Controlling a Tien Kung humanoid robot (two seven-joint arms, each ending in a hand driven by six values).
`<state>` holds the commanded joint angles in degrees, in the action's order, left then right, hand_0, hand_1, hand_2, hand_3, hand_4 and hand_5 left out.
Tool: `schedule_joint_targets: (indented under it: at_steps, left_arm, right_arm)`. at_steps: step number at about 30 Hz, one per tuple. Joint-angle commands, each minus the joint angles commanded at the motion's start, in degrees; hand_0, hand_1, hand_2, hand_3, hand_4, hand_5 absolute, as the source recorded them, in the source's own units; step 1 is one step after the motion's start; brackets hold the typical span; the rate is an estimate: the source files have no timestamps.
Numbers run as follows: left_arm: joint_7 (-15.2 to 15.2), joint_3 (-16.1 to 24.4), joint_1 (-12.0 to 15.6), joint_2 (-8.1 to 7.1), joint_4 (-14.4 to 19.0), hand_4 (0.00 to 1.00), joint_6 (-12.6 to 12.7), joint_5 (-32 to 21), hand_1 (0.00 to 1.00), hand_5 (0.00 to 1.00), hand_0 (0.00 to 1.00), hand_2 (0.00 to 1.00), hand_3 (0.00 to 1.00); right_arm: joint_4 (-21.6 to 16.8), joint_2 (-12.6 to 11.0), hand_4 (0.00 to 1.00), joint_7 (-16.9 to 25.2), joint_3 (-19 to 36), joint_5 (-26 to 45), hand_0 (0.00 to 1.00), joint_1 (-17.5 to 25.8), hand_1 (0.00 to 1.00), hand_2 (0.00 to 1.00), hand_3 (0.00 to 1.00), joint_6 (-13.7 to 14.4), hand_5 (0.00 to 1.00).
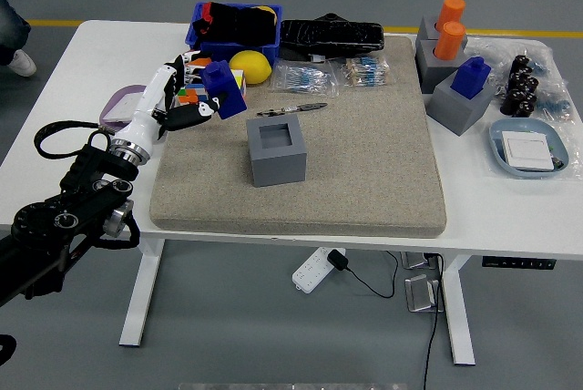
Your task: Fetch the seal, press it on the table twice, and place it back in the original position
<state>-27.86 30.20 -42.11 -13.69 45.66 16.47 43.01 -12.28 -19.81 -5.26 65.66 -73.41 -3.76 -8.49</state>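
My left hand (193, 91) is shut on a blue seal (223, 88) and holds it in the air above the mat's far left part. The seal hangs in front of the two colour cubes (239, 86) and the orange. A grey block with a square hollow (276, 148) stands on the beige mat (364, 153), to the right of and below the held seal. The hollow shows nothing inside. A second blue seal (472, 75) sits in another grey block (460, 104) at the right. My right arm is out of view.
On or behind the mat's far part are a blue bin (239, 33), a lemon (254, 64), a black bag (331, 35), clear packets (337, 75) and a pen (293, 110). A purple-rimmed dish (123, 105) lies at the left. Orange cylinders (449, 30), dark figurines (520, 86) and a blue tray (528, 148) stand at the right.
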Motion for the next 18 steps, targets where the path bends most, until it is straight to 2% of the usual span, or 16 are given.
schedule_joint_targets:
  at_steps: [7,13,18]
  left_arm:
    - [0.36,-3.45,-1.54,1.56,-0.09,0.549,-0.08,-0.54,0.46,0.002,0.807,0.382,0.818]
    - [0.46,-8.38,-3.11,1.97,0.07,0.55,-0.07,-0.99,0.459,0.002,0.809,0.382,0.818]
    - [0.41,-10.76,-3.68,2.41,-0.25,0.55,0.08,-1.44,0.46,0.002,0.808,0.381,0.818]
  right_arm:
    - [0.01,-0.21,0.812,0.01,-0.7,0.24,0.786,-0.27,0.674,0.671,0.668,0.0,0.571]
    - [-0.03,-0.41,0.812,0.02,-1.01,0.35,0.786,-0.53,0.674,0.671,0.668,-0.02,0.571]
    - [0.03,-0.58,0.813,0.04,-1.26,0.45,0.787,-0.52,0.674,0.672,0.668,0.02,0.571]
